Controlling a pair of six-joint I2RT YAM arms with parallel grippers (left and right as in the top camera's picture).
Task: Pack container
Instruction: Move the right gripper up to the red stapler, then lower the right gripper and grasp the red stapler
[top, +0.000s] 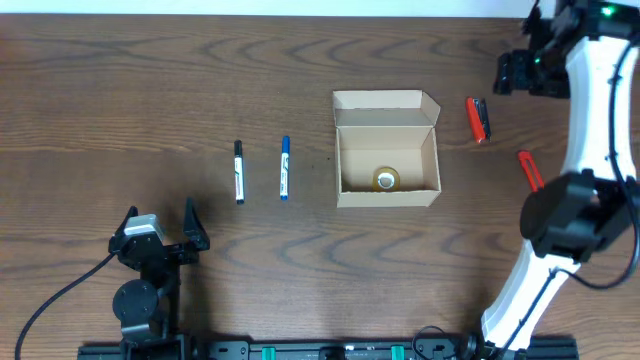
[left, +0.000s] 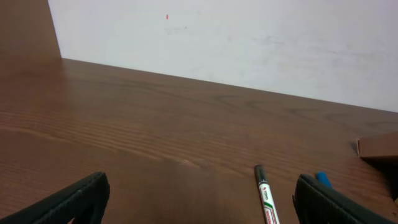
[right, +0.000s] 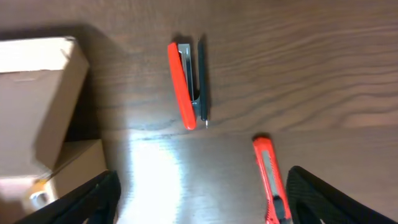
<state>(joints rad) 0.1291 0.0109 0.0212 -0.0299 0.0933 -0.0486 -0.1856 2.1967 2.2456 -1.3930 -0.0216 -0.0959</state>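
Tan cardboard container at mid-table, standing open, with its flap lid raised on the far side. A small yellowish ring-shaped item lies inside against the near wall.

**Handling (judged).** The box looks light and thin-walled. It would probably slide on the wood if pushed, and its walls would bow under a hard pinch. The firmer holds are the rim of the left or right wall close to a corner, or the free edge of the lid for folding it down.

**Tools.** The left gripper rests at the near left with its jaws spread wide and nothing between them. The right gripper hangs over the far right, also spread wide and empty.

**Room.** A black marker and a blue marker lie side by side to the left, well apart from the box. A red stapler lies near the box's far right corner. A red utility knife lies farther right and nearer. Bare table lies on the near side of the box. On the far side, the raised lid stands not far from the table's edge.
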